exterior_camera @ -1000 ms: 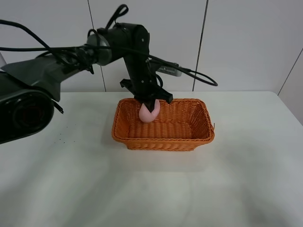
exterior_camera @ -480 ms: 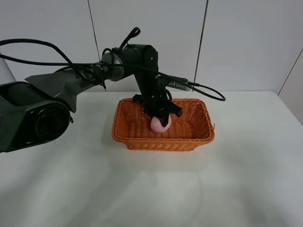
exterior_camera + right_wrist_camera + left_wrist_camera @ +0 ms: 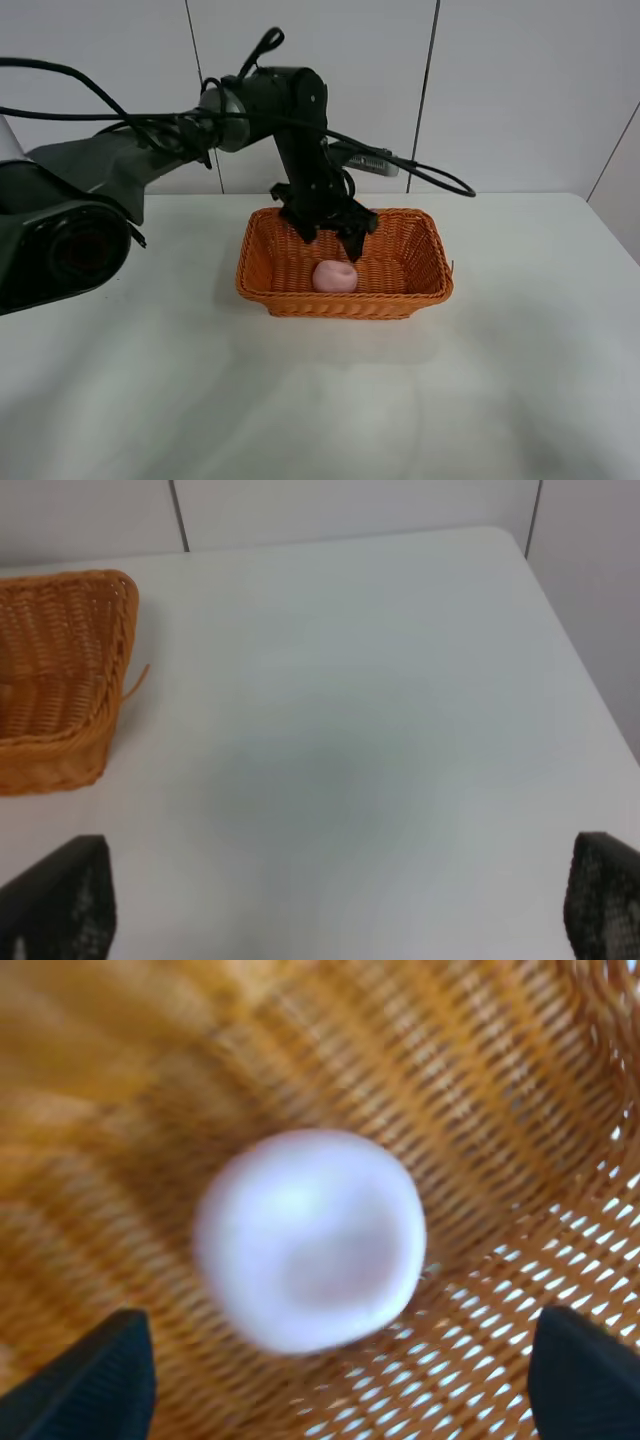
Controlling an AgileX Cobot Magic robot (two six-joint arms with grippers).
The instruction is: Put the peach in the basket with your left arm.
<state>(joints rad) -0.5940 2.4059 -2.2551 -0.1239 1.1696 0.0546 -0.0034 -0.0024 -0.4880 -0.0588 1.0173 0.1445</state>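
Note:
The pale pink peach [image 3: 334, 276] lies on the floor of the orange wicker basket [image 3: 424, 283], towards its front. My left gripper [image 3: 330, 234] hangs open just above and behind it, fingers spread, holding nothing. In the left wrist view the peach [image 3: 310, 1240] sits free on the weave between my two black fingertips [image 3: 95, 1380], which stand wide apart. My right gripper [image 3: 340, 905] shows only as two dark fingertips at the frame corners, wide apart, above the white table, with the basket's end [image 3: 60, 670] off to one side.
The basket stands on a white table [image 3: 300, 400] in front of a white panelled wall. The left arm's black cables [image 3: 420, 175] loop over the basket's back rim. The table's right edge [image 3: 580, 660] lies near the right gripper.
The left gripper carried the peach down into the basket, opened and let it go, then rose a little. The peach now rests on the basket floor.

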